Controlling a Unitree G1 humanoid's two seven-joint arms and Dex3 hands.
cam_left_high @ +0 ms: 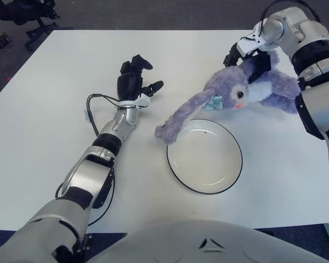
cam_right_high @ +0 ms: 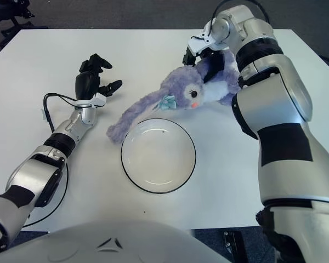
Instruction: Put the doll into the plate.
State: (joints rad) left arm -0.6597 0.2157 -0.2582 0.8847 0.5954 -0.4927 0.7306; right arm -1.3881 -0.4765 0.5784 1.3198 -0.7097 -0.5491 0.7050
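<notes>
Surface: white counter (cam_left_high: pixel 55 109) filling most of the frame.
Plate: white plate (cam_left_high: pixel 204 156), dark rim, lower centre.
Doll: purple doll (cam_left_high: pixel 247 87), upper right, long ear drooping onto the plate's left rim.
Right robot hand (cam_left_high: pixel 251 53): pinching the doll's head.
Left robot hand (cam_left_high: pixel 134 76): upper left, fingers spread.

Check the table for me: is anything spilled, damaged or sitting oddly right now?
Nothing spilled or broken. The purple plush bunny hangs from the right hand beyond the plate, with one long ear drooping past the plate's left rim. The plate has a tiny dark speck. The left hand shows open, left of the ear.
</notes>
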